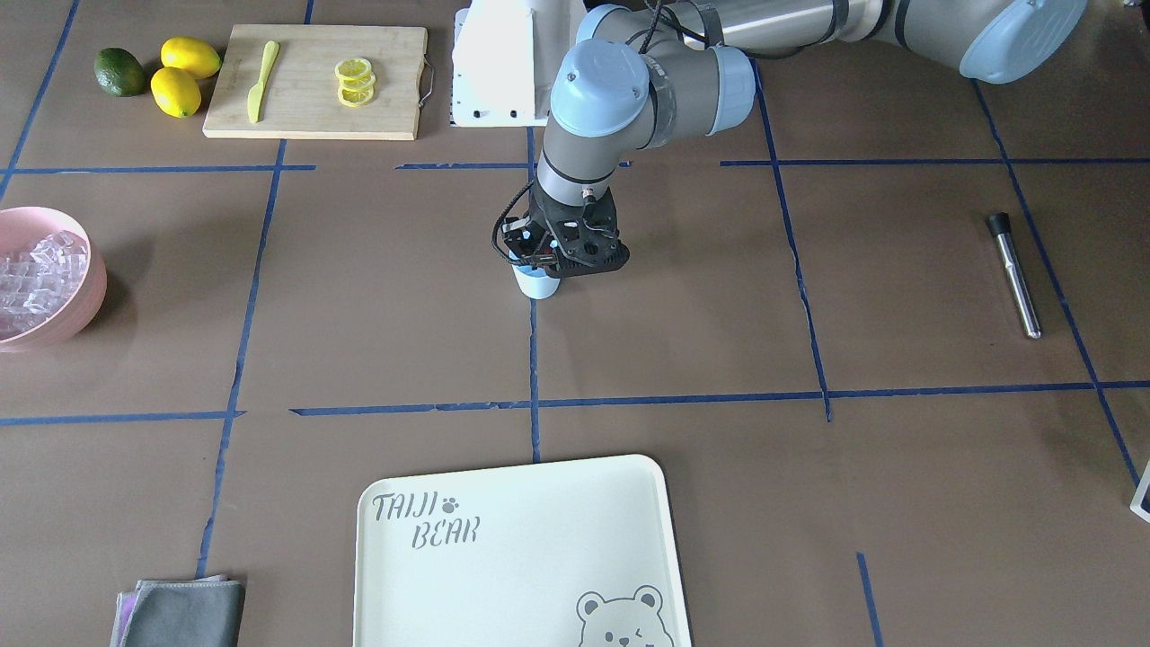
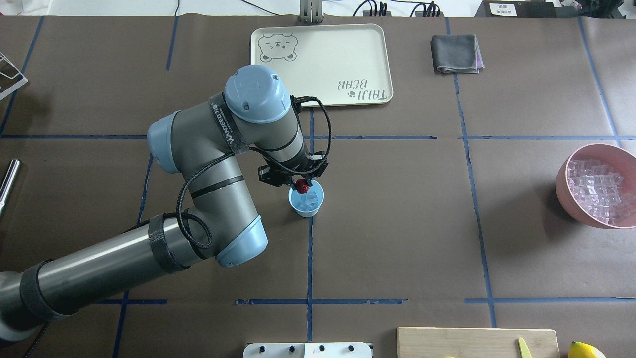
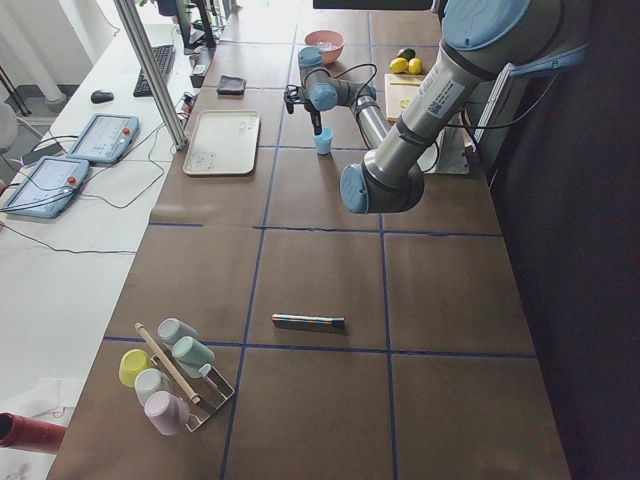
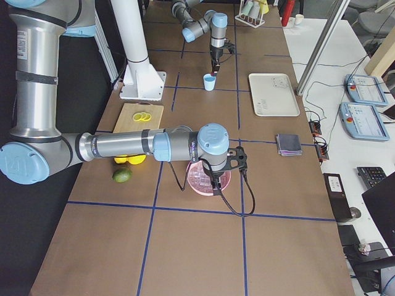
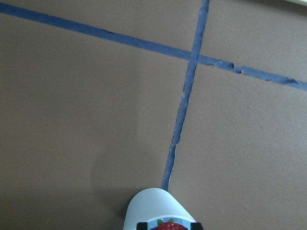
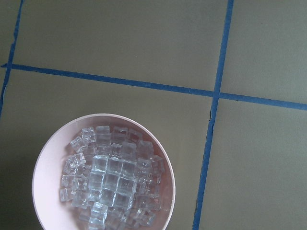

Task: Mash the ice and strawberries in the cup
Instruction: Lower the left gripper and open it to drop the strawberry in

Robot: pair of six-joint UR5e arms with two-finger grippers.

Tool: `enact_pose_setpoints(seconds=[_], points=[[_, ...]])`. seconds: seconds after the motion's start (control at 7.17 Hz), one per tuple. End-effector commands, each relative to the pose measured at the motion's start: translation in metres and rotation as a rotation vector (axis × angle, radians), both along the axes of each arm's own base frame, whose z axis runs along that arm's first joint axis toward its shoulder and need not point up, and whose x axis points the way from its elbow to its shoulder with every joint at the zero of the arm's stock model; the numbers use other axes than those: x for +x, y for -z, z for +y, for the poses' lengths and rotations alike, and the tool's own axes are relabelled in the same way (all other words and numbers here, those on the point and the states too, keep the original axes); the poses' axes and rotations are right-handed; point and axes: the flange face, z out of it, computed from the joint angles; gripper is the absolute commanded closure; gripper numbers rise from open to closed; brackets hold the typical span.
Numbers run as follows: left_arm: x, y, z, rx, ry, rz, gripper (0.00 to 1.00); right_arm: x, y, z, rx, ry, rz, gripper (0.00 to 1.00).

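Note:
The pale blue cup [image 2: 314, 209] stands at the table's middle, also in the front view [image 1: 537, 286]. Clear ice cubes [image 2: 312, 199] lie inside it. My left gripper [image 2: 300, 185] points down just over the cup's rim and is shut on the red strawberry [image 2: 301, 187]. The left wrist view shows the strawberry [image 5: 168, 226] between the fingertips above the cup [image 5: 153, 206]. My right gripper [image 4: 215, 187] hangs over the pink bowl [image 4: 192, 183]; I cannot tell if it is open or shut.
The pink bowl [image 2: 566, 195] of ice cubes [image 6: 115, 177] stands on my right. A metal rod [image 1: 1015, 274] lies on my left. A cream tray [image 2: 323, 74] and grey cloth [image 2: 456, 53] lie far. A cutting board [image 1: 305, 99], lemons [image 1: 176, 92] and a lime [image 1: 119, 72] lie near my base.

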Motion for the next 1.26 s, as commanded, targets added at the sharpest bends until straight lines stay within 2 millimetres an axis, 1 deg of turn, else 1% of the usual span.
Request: enact_pose_setpoints(seconds=[0.0, 0.14, 0.28, 0.42, 0.56, 0.7, 1.12], points=[[0.0075, 0.0023, 0.0105, -0.002, -0.016, 0.004, 1.00, 0.0001, 0.0001, -0.0010, 0.001, 0.000, 0.002, 0.00], [0.0075, 0.0026, 0.0105, -0.010, -0.010, 0.005, 0.99, 0.0001, 0.0008, -0.0016, 0.002, 0.000, 0.002, 0.00], [0.0075, 0.0028, 0.0106, -0.009, -0.010, 0.006, 0.94, 0.0001, 0.0008, -0.0016, 0.002, 0.000, 0.002, 0.00], [0.0076, 0.0004, 0.0107, -0.012, -0.011, 0.002, 0.78, 0.0001, 0.0008, -0.0016, 0.002, 0.000, 0.002, 0.00], [0.0071, -0.0002, 0.0110, -0.009, -0.011, 0.008, 0.25, 0.0001, 0.0000, -0.0016, 0.001, 0.000, 0.002, 0.00], [0.0068, 0.0000, 0.0112, -0.011, -0.010, 0.006, 0.00, 0.0001, -0.0007, -0.0016, -0.001, 0.000, 0.002, 0.00], [0.0046, 0.0017, 0.0112, -0.013, -0.008, 0.006, 0.00, 0.0001, 0.0000, -0.0023, 0.001, 0.000, 0.002, 0.00]])
